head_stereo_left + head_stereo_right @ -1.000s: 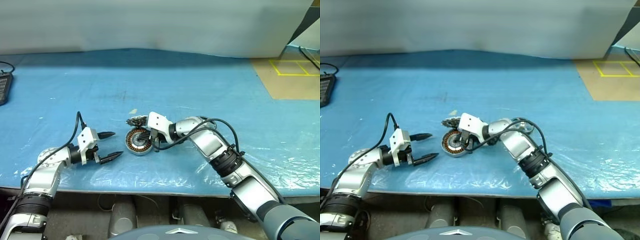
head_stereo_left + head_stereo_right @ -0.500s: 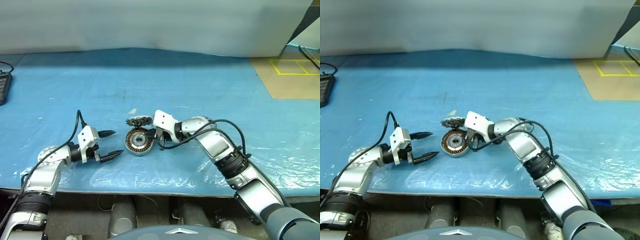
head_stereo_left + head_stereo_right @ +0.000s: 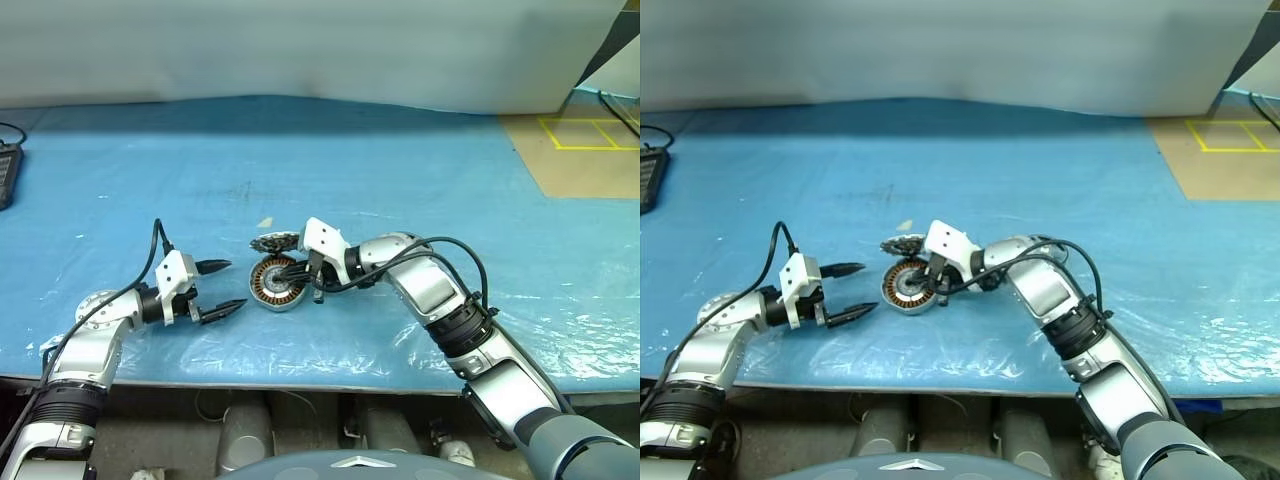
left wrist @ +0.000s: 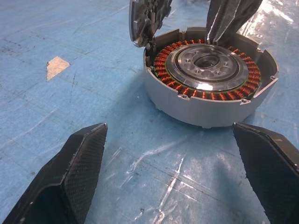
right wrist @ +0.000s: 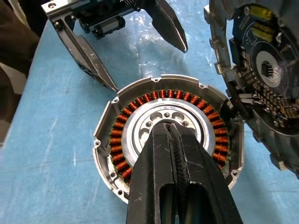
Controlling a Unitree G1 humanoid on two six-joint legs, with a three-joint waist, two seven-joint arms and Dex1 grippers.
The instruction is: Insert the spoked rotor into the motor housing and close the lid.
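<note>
The motor housing (image 3: pixel 276 284) lies open-side up on the blue mat, showing its copper windings (image 5: pixel 122 156) and a silver centre. The lid (image 3: pixel 274 241) stands tilted against the housing's far rim, its patterned inner face (image 5: pixel 261 79) turned towards the housing. My right gripper (image 5: pixel 170 128) is shut with nothing in it, its tips over the housing's centre. To the left of the housing (image 4: pixel 201 109) my left gripper (image 3: pixel 232 286) is open and empty, pointing at it from a short way off. The spoked rotor is seated in the housing, as its silver centre.
A small tan scrap (image 3: pixel 265 223) lies on the mat behind the housing. A black device (image 3: pixel 5 175) sits at the far left edge. Yellow tape marks (image 3: pixel 585 135) show on the brown patch of the table top at the back right. The table's front edge runs just below both arms.
My right wrist has rolled slightly; its shut tips drew off the housing's right rim and came back over its centre. The left arm, housing and lid have not moved.
</note>
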